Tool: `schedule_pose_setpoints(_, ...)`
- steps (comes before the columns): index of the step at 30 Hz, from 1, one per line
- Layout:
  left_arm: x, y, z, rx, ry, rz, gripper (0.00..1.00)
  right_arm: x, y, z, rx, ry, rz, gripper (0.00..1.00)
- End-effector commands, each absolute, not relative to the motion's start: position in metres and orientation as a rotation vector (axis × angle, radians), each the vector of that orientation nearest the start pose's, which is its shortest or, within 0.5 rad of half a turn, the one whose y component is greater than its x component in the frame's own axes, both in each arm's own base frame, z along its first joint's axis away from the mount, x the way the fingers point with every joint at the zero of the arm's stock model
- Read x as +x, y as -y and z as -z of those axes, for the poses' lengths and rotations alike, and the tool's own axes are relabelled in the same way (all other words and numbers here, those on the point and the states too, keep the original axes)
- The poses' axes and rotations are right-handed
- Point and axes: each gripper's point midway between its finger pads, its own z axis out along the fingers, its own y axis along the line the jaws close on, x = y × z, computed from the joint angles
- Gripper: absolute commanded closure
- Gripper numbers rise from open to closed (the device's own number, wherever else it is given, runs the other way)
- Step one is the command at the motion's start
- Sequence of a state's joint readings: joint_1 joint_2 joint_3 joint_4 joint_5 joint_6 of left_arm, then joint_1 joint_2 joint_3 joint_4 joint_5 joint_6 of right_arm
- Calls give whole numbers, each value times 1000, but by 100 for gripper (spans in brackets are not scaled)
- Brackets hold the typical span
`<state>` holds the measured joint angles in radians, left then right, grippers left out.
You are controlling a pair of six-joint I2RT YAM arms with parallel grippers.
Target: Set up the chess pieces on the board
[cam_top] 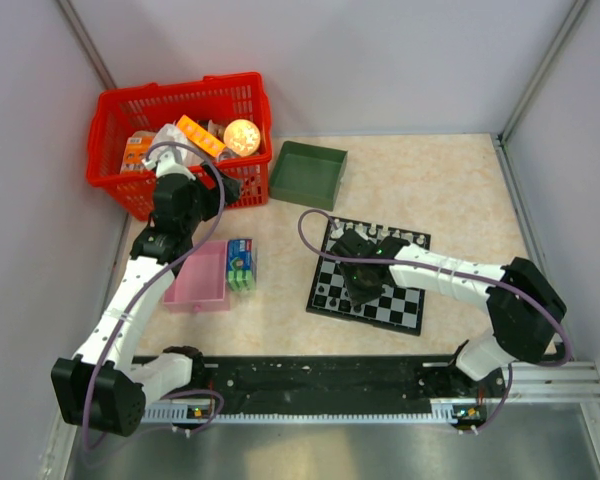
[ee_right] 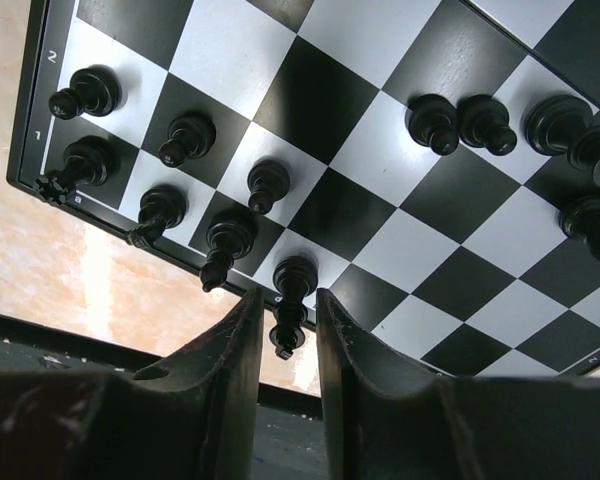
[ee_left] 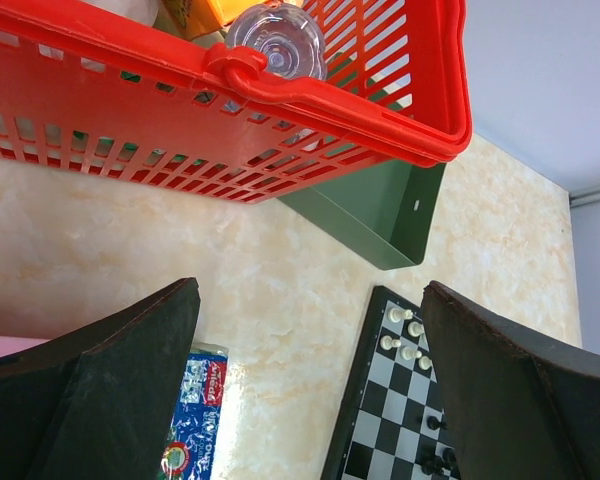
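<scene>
A lab cell: plain walls (cam_top: 380,60) enclose the table (cam_top: 450,190).

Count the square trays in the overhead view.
2. A dark green square tray sits right of the red plastic basket, at the far side; a pink square tray lies nearer, left of the checked chessboard. Basket contents might hide more.

Rank numbers on the rim, and not much else to read

In the right wrist view we can pick out a white 2 and, just below it, a white 1 printed on the black rim of the board (ee_right: 42,95), beside the corner squares. In the left wrist view, the blue packet (ee_left: 200,390) shows white lettering, but it's too small and tilted for us to read.
</scene>
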<state>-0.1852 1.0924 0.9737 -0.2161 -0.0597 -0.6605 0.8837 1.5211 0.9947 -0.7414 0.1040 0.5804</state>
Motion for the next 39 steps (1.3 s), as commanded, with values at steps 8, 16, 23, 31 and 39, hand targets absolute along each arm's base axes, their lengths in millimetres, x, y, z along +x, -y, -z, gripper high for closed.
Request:
schedule_pose_setpoints(8, 366, 85, -284, -483, -1806, 549, 2, 189, -249, -95, -421, -2722, -309, 62)
schedule_pose_setpoints(16, 369, 79, -299, -474, -1778, 515, 2, 225, -235, -145, -360, -2551, -273, 36)
schedule_pose_setpoints(23, 384, 71, -340, -505, -1660, 502, 1, 272, -217, -172, -274, -2444, -224, 27)
schedule_pose_setpoints(31, 381, 46, -350, -645, -1587, 417, 1, 286, -210, -176, -225, -2386, -220, 24)
schedule_pose_setpoints(39, 337, 43, -285, -620, -1608, 434, 1, 287, -188, -154, -151, -2386, -214, 40)
